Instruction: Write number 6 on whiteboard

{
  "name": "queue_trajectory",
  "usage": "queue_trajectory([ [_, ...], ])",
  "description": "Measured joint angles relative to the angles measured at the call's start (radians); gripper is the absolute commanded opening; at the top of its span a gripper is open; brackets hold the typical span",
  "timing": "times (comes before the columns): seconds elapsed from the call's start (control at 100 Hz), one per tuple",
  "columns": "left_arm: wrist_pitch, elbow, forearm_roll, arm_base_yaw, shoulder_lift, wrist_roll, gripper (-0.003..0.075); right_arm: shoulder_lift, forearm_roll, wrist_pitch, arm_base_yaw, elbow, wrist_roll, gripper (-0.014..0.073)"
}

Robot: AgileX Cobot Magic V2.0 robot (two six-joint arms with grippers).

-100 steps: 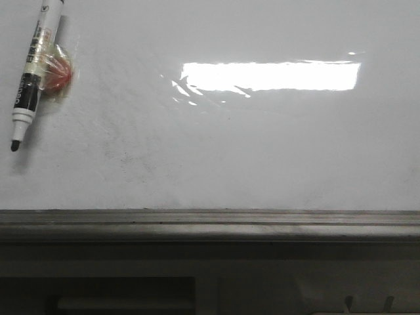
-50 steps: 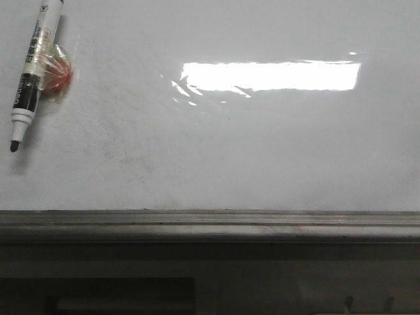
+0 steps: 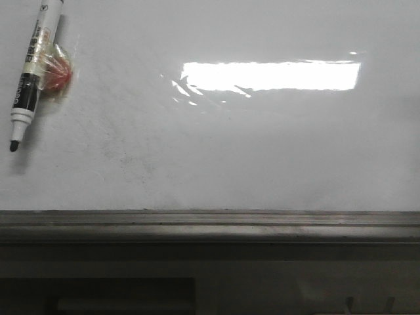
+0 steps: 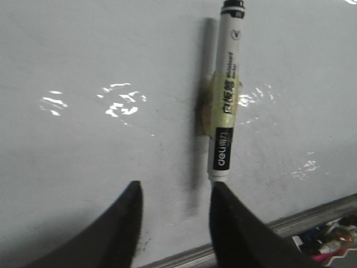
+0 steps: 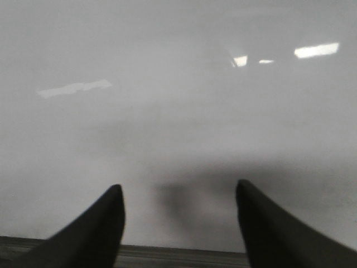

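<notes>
The whiteboard is glossy white with faint smudges and fills the front view. No number 6 shows on it in any view. A black-tipped marker pen lies on it at the far left, taped to a red round piece. Neither gripper shows in the front view. My left gripper is open and empty over the board. The marker lies just beyond one of its fingertips, outside the gap. My right gripper is open and empty over bare board.
A grey metal rail runs along the board's near edge; it also shows in the left wrist view and the right wrist view. A bright light reflection lies on the board. Small coloured items sit beyond the rail.
The marker and its red piece sit very slightly further left and up in the front view. Nothing else differs.
</notes>
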Motion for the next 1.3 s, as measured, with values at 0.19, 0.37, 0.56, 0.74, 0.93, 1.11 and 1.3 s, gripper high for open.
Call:
queue_trajectory([
  [0.19, -0.043, 0.000, -0.237, -0.050, 0.112, 0.231, 0.0444, 0.000, 0.000, 0.005, 0.000, 0.000, 0.000, 0.0472],
  [0.37, -0.053, -0.027, -0.438, -0.077, 0.225, 0.446, 0.0426, 0.000, 0.000, 0.005, 0.000, 0.000, 0.000, 0.0468],
  [0.56, -0.036, -0.093, -0.479, -0.077, 0.343, 0.512, 0.0426, 0.000, 0.000, 0.005, 0.000, 0.000, 0.000, 0.0468],
  [0.74, 0.030, -0.127, -0.486, -0.084, 0.441, 0.535, 0.0316, 0.000, 0.000, 0.005, 0.000, -0.002, 0.000, 0.0468],
  [0.93, 0.056, -0.131, -0.482, -0.086, 0.480, 0.562, -0.0018, 0.000, 0.002, 0.005, 0.000, -0.002, 0.000, 0.0468],
  [1.11, 0.052, -0.131, -0.480, -0.086, 0.461, 0.611, -0.0020, 0.000, 0.002, 0.005, 0.000, -0.002, 0.000, 0.0467],
  [1.3, 0.113, -0.140, -0.440, -0.086, 0.410, 0.649, -0.0020, 0.018, 0.107, 0.056, 0.020, -0.033, -0.120, 0.0468],
])
